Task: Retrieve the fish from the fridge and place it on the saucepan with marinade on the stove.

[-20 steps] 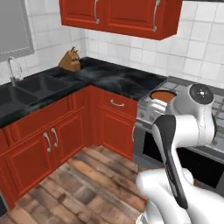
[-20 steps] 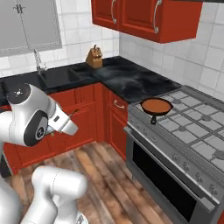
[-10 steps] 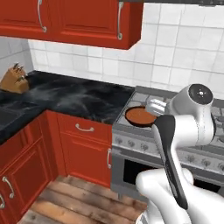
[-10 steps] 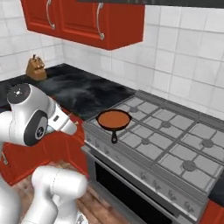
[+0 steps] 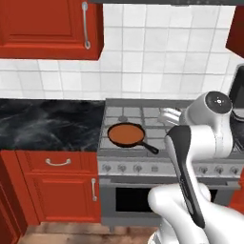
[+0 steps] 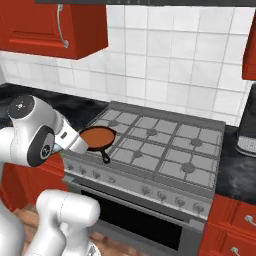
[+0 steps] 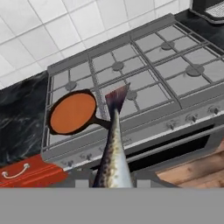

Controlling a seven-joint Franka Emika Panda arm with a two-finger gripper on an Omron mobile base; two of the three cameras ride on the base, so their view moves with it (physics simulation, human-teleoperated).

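Left base view: the whole picture has swung from the corner cabinets to face the stove (image 5: 167, 125); saucepan (image 5: 127, 135) with marinade (image 5: 125, 133) now sits centre.
Right base view: same swing; camera moved, not the pan.
Hand view: fingers clamped on fish (image 7: 113, 151), near the saucepan, not yet over it.
Writing: none readable.

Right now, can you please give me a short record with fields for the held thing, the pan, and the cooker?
held thing: grey speckled fish, tail pointing away from the hand
gripper: shut on the fish, held in front of the stove, not yet over the pan
pan: shallow round black saucepan on the front left burner, long handle pointing toward the stove's front
pan contents: flat orange-brown marinade
cooker: grey gas stove with dark grates and front knobs
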